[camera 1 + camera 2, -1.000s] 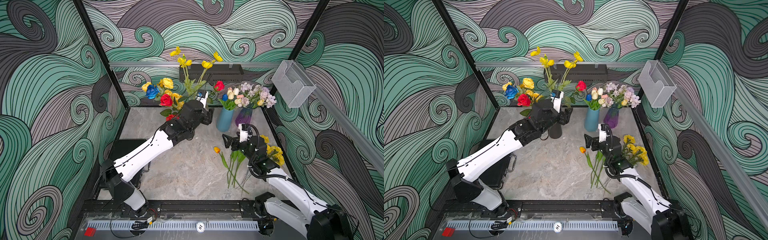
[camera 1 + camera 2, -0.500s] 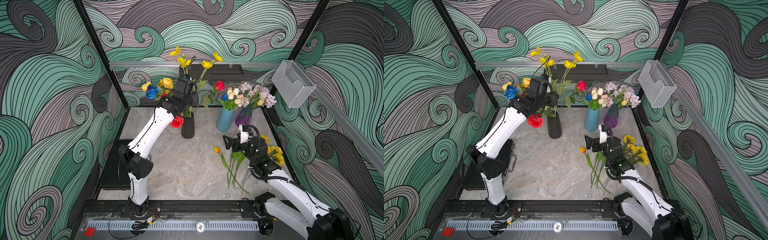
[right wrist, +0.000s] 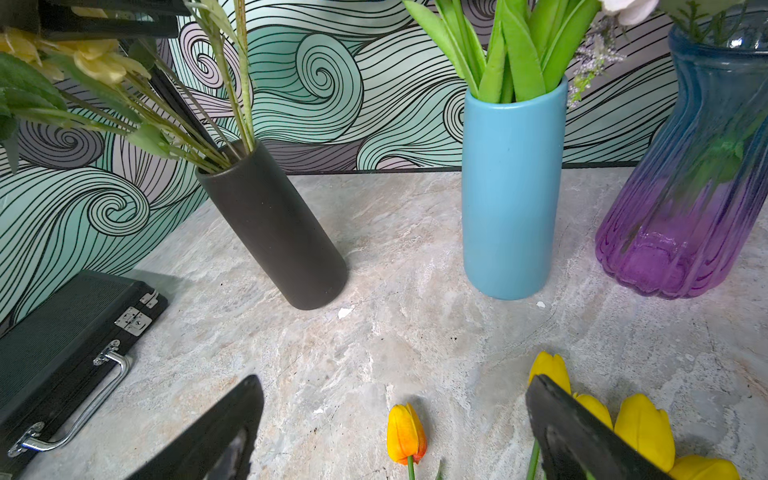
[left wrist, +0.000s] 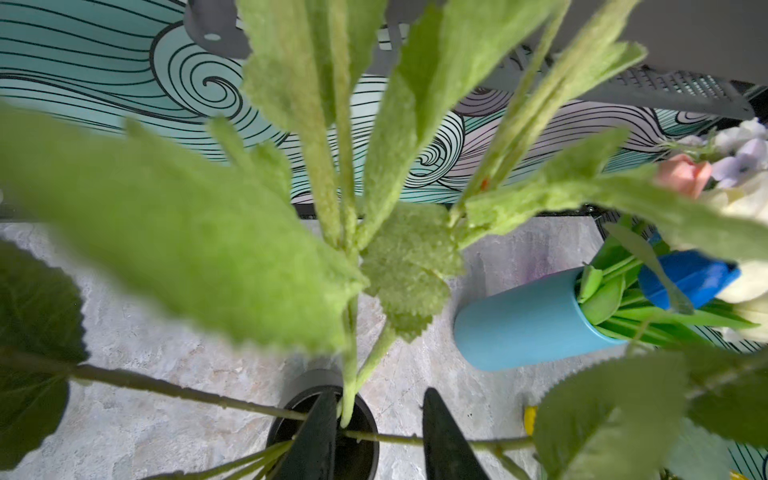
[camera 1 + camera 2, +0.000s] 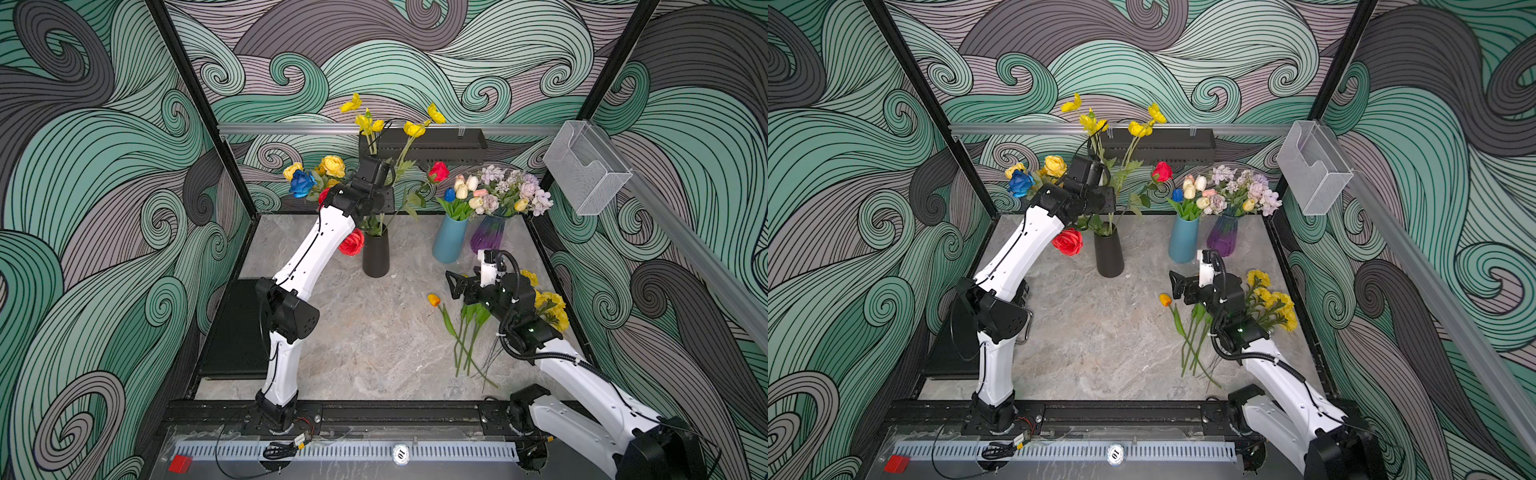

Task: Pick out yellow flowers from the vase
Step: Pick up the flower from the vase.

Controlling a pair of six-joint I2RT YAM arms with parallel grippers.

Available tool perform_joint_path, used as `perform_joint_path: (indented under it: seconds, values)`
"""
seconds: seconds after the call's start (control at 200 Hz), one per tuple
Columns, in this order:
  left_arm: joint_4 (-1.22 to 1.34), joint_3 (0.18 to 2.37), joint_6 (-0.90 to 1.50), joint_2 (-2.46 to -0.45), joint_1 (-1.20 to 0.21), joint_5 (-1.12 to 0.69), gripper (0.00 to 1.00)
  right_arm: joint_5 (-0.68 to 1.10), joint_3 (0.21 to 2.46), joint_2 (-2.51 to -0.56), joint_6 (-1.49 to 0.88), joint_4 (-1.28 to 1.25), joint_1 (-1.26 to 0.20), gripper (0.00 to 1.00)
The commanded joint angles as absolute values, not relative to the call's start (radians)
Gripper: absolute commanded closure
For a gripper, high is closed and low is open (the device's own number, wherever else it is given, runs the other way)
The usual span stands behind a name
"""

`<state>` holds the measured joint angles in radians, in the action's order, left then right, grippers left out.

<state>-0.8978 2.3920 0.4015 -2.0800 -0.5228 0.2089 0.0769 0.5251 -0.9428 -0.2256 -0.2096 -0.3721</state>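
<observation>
Left arm is up at the back, and the left gripper (image 4: 376, 399) is buried in leaves straight above the black vase (image 5: 376, 257). On the wrist camera the two dark jaws stand part-way apart over the vase mouth. A fuzzy green stem (image 4: 349, 374) runs down just beside one jaw and a thinner stem crosses the gap, but nothing is pinched from both sides: no grip that I can see.

The tall yellow sprays (image 5: 413, 129) tower over that arm, standing in the black vase. The yellow roses (image 5: 333, 165) sit just past the wrist, next to a blue rose (image 5: 302, 183). One red rose (image 5: 351, 242) droops low, just beside the vase wall.

Over to the right gripper (image 3: 395, 382): it hovers low over the marble table (image 5: 374, 332), jaws spread wide, nothing between them.

Yellow flowers lie on the table around it. There's an orange-tinged yellow tulip (image 5: 433, 299) in front of the jaws and more yellow tulips (image 3: 644, 424) just beside one jaw. Ruffled yellow blooms (image 5: 550, 305) lie near the table's right edge, partly hidden by the arm, and green stems fan toward the front.

The blue vase (image 5: 449, 239) and purple glass vase (image 5: 488, 232) stand side by side beyond the gripper, full of pale blooms, with one small yellow bud (image 5: 520, 204) among them.

A black case (image 3: 62, 332) lies flat on the table's left side.
</observation>
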Motion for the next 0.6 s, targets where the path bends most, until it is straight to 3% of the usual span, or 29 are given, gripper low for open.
perform_joint_path:
  seconds: [0.0,0.595]
  values:
    - [-0.905,2.428,0.397,-2.116,-0.512,0.238,0.67,0.087,0.536,-0.943,-0.238,-0.223,-0.374,0.03]
    - [-0.869,2.479,0.384,-2.191,-0.499,0.244,0.77,0.089,0.532,-0.946,-0.238,-0.224,-0.375,0.03]
